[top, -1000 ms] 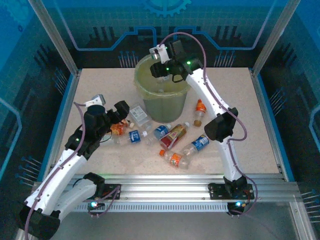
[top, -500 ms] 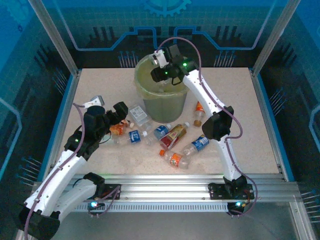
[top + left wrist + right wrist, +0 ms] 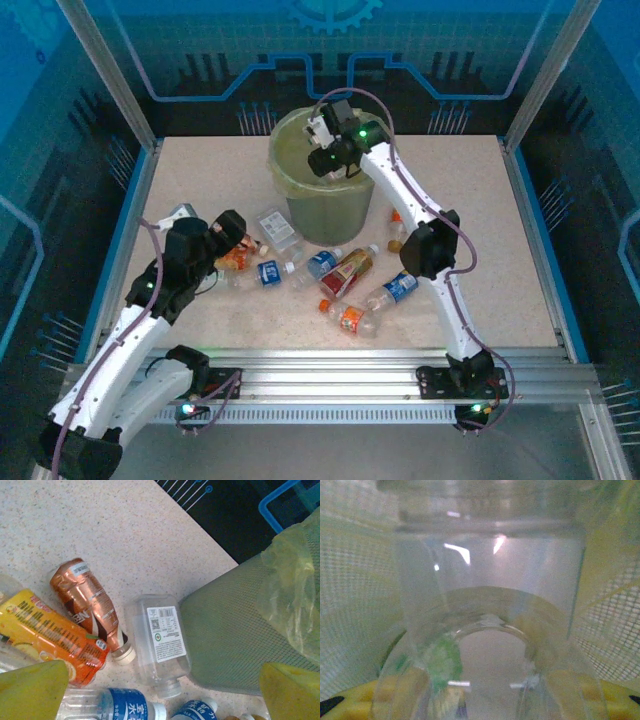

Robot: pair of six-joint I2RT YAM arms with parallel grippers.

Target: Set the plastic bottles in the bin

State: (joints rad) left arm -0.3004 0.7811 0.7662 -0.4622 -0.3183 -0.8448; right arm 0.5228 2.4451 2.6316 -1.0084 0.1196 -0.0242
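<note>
1. Bottle of clear plastic [image 3: 490, 605] sits clamped in the right fingers [image 3: 357, 700] inside the round olive-green bin [image 3: 330, 215], so release drops it in.
2. Left fingers [image 3: 32, 687] gape over labelled bottles [image 3: 50, 630] on the counter [image 3: 125, 530], ready to pick.

Speckled table [image 3: 480, 210] w/ bin [image 3: 325, 212] + scattered plastic bottles [image 3: 348, 270]

You are looking at a speckled beige tabletop [image 3: 500, 230], level and evenly lit. Blue trim [image 3: 118, 235] borders its left and right edges. An aluminium rail [image 3: 330, 365] runs along its near edge. Slanted metal posts [image 3: 105, 70] rise from the far corners and frame a blue, circuit-patterned back panel [image 3: 440, 50].
</note>
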